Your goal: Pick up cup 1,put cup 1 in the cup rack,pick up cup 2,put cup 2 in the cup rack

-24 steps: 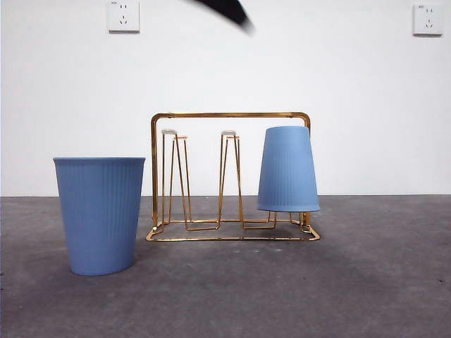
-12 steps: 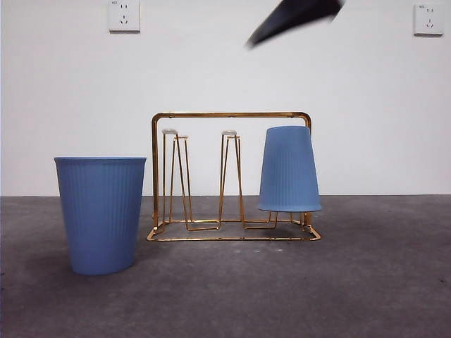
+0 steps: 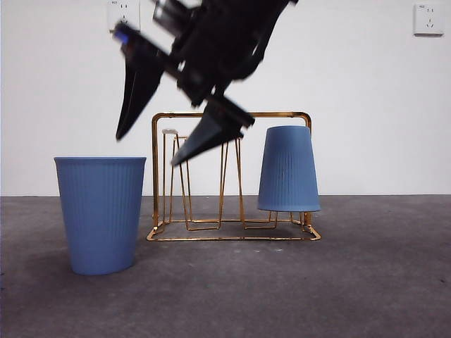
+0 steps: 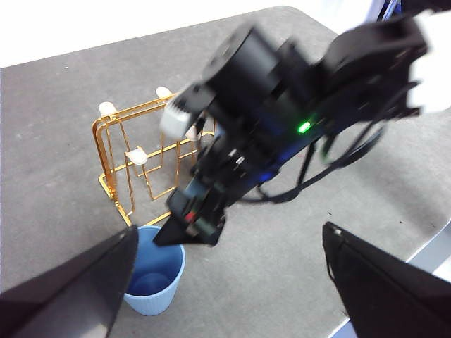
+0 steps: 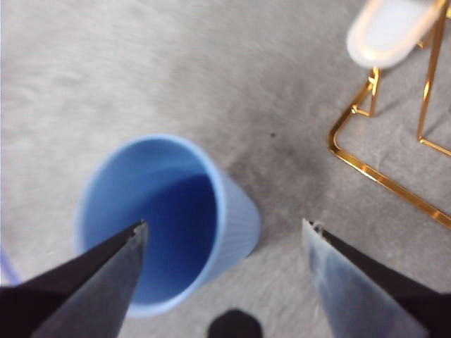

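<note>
A blue ribbed cup (image 3: 100, 215) stands upright on the grey table, left of the gold wire cup rack (image 3: 229, 115). A second blue cup (image 3: 288, 169) sits upside down on the rack's right prongs. My right gripper (image 3: 148, 149) is open and empty, hanging tilted just above the upright cup's rim and in front of the rack's left side. The right wrist view shows its gripper (image 5: 224, 225) spread over the cup (image 5: 169, 218), with the rack (image 5: 380, 176) beside. My left gripper (image 4: 230, 227) is open and empty, high above the cup (image 4: 151, 278) and rack (image 4: 113, 151).
A white wall with two sockets (image 3: 123, 15) (image 3: 428, 19) stands behind the table. The right arm's body (image 4: 282, 120) hides the cup on the rack in the left wrist view. The table's edge (image 4: 423, 246) shows past that arm.
The right arm has swung down from the top edge into view, moving left. It now hangs over the upright cup. Cups and rack have not moved.
</note>
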Robot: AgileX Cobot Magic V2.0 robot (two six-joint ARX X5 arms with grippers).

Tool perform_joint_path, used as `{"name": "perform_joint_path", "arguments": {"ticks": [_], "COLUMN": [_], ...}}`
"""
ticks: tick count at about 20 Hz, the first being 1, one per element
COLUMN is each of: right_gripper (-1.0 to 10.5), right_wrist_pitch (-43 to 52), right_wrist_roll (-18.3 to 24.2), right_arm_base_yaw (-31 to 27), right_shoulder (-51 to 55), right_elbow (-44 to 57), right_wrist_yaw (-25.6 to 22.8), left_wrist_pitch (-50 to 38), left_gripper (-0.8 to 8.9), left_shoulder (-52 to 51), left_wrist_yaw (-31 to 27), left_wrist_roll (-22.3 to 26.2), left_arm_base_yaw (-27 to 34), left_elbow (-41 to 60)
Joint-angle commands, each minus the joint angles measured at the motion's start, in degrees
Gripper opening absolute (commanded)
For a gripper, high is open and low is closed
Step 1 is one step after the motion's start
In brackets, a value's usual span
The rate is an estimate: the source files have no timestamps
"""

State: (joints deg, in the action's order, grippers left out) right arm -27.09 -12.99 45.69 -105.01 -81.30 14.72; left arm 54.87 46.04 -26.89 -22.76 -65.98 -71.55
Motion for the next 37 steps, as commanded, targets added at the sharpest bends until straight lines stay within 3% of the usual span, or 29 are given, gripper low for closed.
{"name": "perform_joint_path", "arguments": {"ticks": [1, 5, 8, 10, 13, 18, 21, 25, 29, 33, 37], "right_gripper": [3.8, 3.7, 1.9, 1.7, 0.0, -0.1, -0.1, -0.1, -0.1, -0.1, -0.1], "right_wrist_pitch": [1.64, 1.84, 1.92, 1.79, 1.68, 0.2, -4.35, -14.47, -19.67, -25.22, -29.4], "right_wrist_roll": [-1.7, -2.51, -2.49, -2.51, -2.43, -1.97, 1.92, 8.87, 10.67, 12.11, 16.96], "right_arm_base_yaw": [0.11, 0.11, 0.15, 0.15, 0.17, 0.28, 0.42, 0.37, 0.31, 0.33, 0.33], "right_shoulder": [-1.92, -4.68, -6.27, -6.99, -7.26, -6.29, -0.46, 14.58, 32.17, 47.69, 61.92], "right_elbow": [-0.26, -1.62, -2.64, -2.8, -2.78, -2.78, -2.8, -2.8, -2.78, -2.78, -2.78], "right_wrist_yaw": [-0.46, -1.18, -0.7, 0.74, 0.94, 0.9, -0.87, -10.51, -16.74, -22.86, -34.77], "left_wrist_pitch": [-0.35, -0.37, -0.37, -0.39, -0.52, -1.38, -5.03, -10.6, -17.9, -30.4, -45.35], "left_gripper": [4.36, 4.36, 4.36, 4.36, 4.36, 4.37, 4.37, 4.37, 4.37, 4.36, 4.37], "left_shoulder": [-0.13, -0.13, -0.13, -0.13, -0.13, 0.13, 0.22, 1.66, 6.88, 14.27, 20.52], "left_wrist_yaw": [-0.15, -0.15, -0.15, -0.15, -0.15, -0.2, -0.22, -0.13, 2.49, 11.43, 26.23], "left_wrist_roll": [1.38, 1.7, 1.92, 1.99, 1.95, 0.48, 0.48, 0.79, 2.08, 2.49, -1.18], "left_arm_base_yaw": [-0.13, -0.13, -0.11, -0.11, -0.11, -0.11, -0.09, -0.07, -0.07, 0.37, 2.6], "left_elbow": [0.39, 0.39, 0.39, 0.39, 0.42, 0.42, 0.42, 0.42, 0.42, 0.42, 0.42]}}
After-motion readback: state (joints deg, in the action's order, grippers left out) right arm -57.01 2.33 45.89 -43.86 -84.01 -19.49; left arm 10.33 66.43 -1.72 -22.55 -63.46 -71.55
